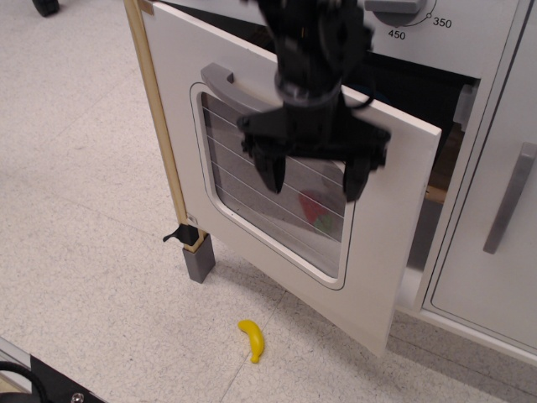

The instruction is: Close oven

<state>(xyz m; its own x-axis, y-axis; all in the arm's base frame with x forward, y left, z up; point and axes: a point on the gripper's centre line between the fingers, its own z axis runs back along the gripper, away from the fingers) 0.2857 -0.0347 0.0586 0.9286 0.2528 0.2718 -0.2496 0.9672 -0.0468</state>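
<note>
The white toy oven [470, 42] stands at the upper right with its dark inside showing behind the door. Its large white door [369, 277] hangs partly open, its right side swung out toward me. The grey bar handle [220, 81] and the rounded clear window [243, 193] with wire lines face me. My black gripper [315, 178] hangs open in front of the window, just below the handle, fingers pointing down and holding nothing. The arm hides the right end of the handle.
A narrow white cabinet door with a vertical grey handle [508, 198] is at the right. A yellow toy banana [251, 339] lies on the speckled floor below the door. A wooden post with a grey foot [200, 259] stands at the left.
</note>
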